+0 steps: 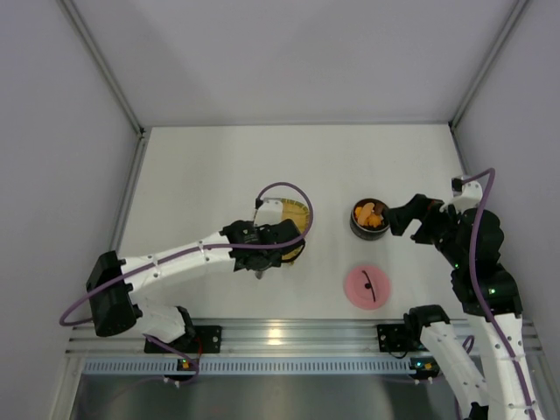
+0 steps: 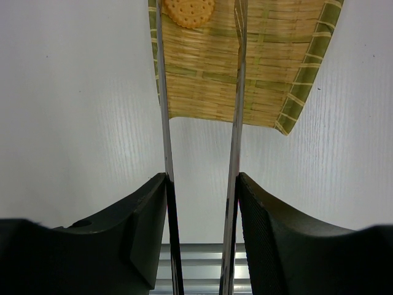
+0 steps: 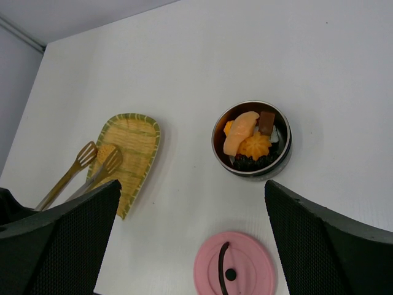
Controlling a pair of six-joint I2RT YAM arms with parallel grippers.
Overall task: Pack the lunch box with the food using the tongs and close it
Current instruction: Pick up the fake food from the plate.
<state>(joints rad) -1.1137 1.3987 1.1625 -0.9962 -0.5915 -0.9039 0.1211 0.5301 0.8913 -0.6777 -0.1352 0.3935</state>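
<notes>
1. My left claw [image 2: 202, 178] is grasping the tongs [image 3: 84, 155], its two fingers pressing on both thin arms.
2. The tong tips are reaching over the yellow tray [image 2: 270, 61], close by a round biscuit [image 2: 189, 11] lying on it.
3. The lunch box [image 3: 252, 175] is standing open on the desk [image 3: 307, 61], right of the tray, with the food [image 3: 241, 132] inside.
4. The pink lid [image 3: 252, 264] is lying flat, nearer to the arm bases, apart from the box.
5. My right claw [image 3: 191, 184] is gaping wide beside the lunch box, grasping nothing.

yellow woven tray [image 1: 295, 214] sits left of the round steel pot [image 1: 353, 224] holding toy food [image 1: 371, 214], pink disc lid [image 1: 368, 287] just in front
</notes>
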